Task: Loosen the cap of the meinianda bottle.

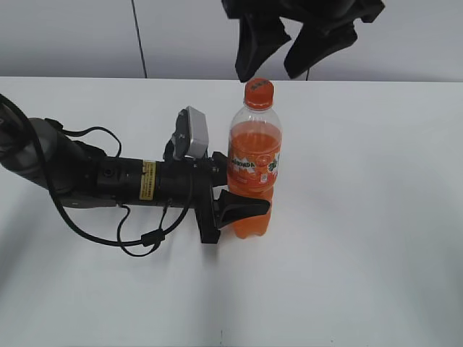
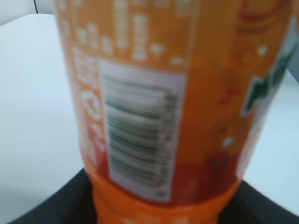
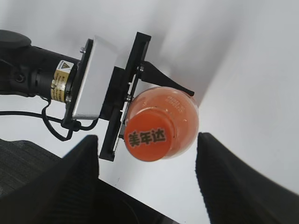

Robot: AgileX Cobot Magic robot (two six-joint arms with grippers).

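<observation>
Left gripper [image 1: 242, 191] was clamped on the bottle [image 1: 253, 170], jaws about half spread, one finger [image 1: 242, 206] wrapped across the lower front just under the label band. Arm lay low along the table [image 1: 362, 275], coming in from the left.

Right gripper [image 1: 289, 54] hung above the cap [image 1: 259, 92], jaws spread wide, nothing between them and no contact with the cap. In the right wrist view its two fingers [image 3: 233, 182] straddled the cap [image 3: 145, 137] from above with clear gaps either side.

Bottle stood upright near the table's middle, cap on.

Writing: cap top carried three dark Chinese characters, 美年达. Label band showed a green logo, only partly legible in the exterior view. Left wrist view showed the label [image 2: 140, 135] with a barcode and small white print, too blurred to read. Yellow warning sticker [image 1: 148, 179] on the left arm, text unreadable.
</observation>
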